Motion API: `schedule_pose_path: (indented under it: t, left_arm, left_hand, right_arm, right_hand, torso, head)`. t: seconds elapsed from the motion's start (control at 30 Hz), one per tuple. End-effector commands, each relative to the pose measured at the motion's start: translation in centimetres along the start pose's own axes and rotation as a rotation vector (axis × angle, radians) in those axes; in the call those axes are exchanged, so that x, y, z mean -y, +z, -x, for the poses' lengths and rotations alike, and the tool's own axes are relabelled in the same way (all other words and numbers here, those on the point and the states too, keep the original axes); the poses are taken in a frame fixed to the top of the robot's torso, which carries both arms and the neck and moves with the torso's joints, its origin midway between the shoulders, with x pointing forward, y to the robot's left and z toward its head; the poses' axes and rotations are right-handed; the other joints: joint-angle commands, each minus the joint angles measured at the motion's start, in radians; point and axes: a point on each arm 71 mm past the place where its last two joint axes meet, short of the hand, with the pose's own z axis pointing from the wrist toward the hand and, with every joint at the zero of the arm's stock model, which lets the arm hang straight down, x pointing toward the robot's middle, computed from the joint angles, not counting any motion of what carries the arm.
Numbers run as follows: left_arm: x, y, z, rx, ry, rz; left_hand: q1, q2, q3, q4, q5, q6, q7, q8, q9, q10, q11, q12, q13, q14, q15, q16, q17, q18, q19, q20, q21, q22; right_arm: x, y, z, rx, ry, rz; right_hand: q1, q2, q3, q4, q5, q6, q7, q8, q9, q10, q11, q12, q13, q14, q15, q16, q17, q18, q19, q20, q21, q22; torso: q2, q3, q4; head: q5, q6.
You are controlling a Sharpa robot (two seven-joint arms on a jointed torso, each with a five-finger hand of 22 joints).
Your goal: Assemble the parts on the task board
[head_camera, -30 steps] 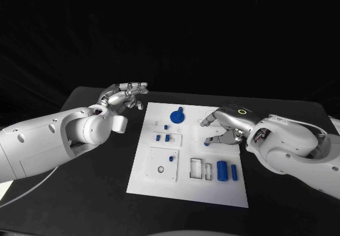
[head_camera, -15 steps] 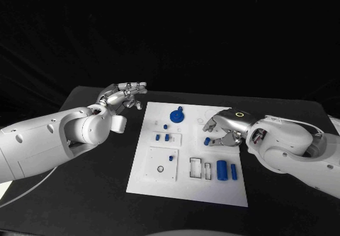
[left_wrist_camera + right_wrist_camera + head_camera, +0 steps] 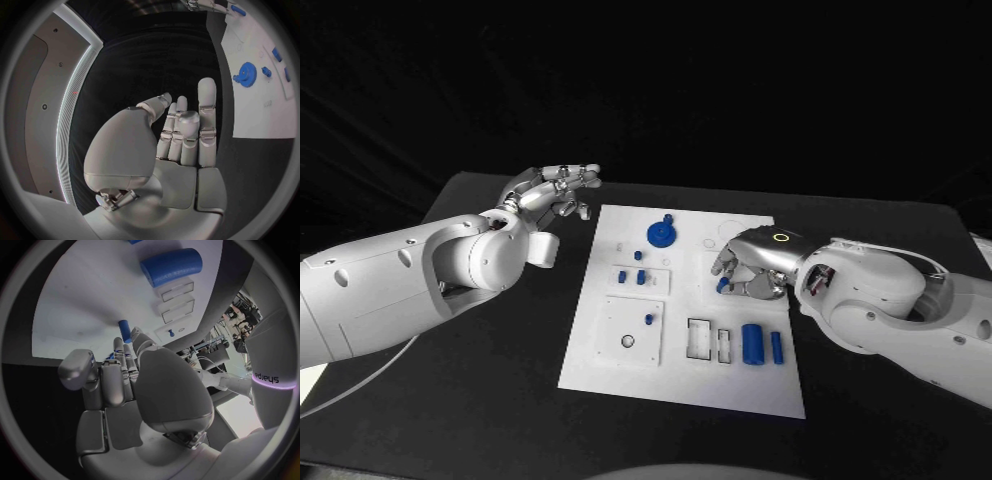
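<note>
The right robot hand [image 3: 744, 262] rests low over the right edge of the white board [image 3: 687, 380], its fingers curled around a small blue peg [image 3: 723, 285] that it is about to pinch at their tips, just above the board's surface. The left robot hand [image 3: 548, 190] hangs above the black desk [image 3: 473, 400] just off the board's far left corner, holding nothing, fingers loosely apart. On the board lie a blue gear [image 3: 661, 236] near the far edge and a blue cylinder [image 3: 753, 345] beside two rectangular slots.
</note>
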Motion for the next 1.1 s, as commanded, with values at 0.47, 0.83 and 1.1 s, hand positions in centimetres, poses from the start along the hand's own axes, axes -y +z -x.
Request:
schedule_pose_path:
  t: [0.47,0.83,1.1]
  left_arm:
    - [0.08,0.0,-0.19,-0.021,-0.001,-0.008]
    - [0.09,-0.02,-0.16,-0.02,-0.001,-0.008]
    - [0.09,0.0,-0.15,-0.019,0.0,-0.009]
  left_hand:
    - [0.001,0.009,-0.001,-0.005,0.004,-0.006,0.001,0.001,-0.001,-0.005,0.0,0.004,0.001,-0.007,-0.001,-0.002,-0.001,0.012,-0.003,0.0,-0.005,0.0]
    - [0.001,0.009,-0.001,-0.005,0.004,-0.006,0.001,0.001,-0.001,-0.005,0.0,0.004,0.001,-0.007,-0.001,-0.002,-0.001,0.012,-0.003,0.0,-0.005,0.0]
    - [0.002,0.012,0.0,-0.006,0.004,-0.007,0.001,0.002,-0.001,-0.008,0.0,0.009,0.003,-0.007,-0.001,-0.001,-0.002,0.012,-0.003,0.001,-0.004,0.001]
  right_arm:
    - [-0.35,0.23,-0.49,-0.03,-0.021,0.014]
    - [-0.47,0.42,-0.63,-0.012,-0.038,0.011]
    - [-0.73,0.42,-0.36,0.031,-0.054,0.021]
  right_hand:
    - [0.005,0.001,0.045,-0.001,-0.003,0.037,0.002,0.004,0.003,0.044,-0.002,-0.029,-0.001,0.049,-0.011,0.006,0.005,0.013,0.005,-0.01,0.009,0.007]
    - [0.029,0.016,0.114,-0.024,-0.007,0.09,-0.004,0.015,0.009,0.091,-0.011,-0.048,0.002,0.051,-0.019,0.014,0.013,0.011,0.01,-0.017,0.016,0.018]
    - [0.05,0.03,0.174,-0.067,-0.007,0.128,-0.007,0.026,0.019,0.135,-0.02,-0.056,0.006,0.054,-0.027,0.028,0.031,0.007,0.018,-0.027,0.032,0.042]
  torso:
    - [0.0,0.0,-0.0005]
    - [0.0,-0.0002,0.0008]
    - [-0.001,0.0,0.0005]
  head:
    - [0.0,-0.005]
    - [-0.002,-0.01]
    - [-0.003,-0.013]
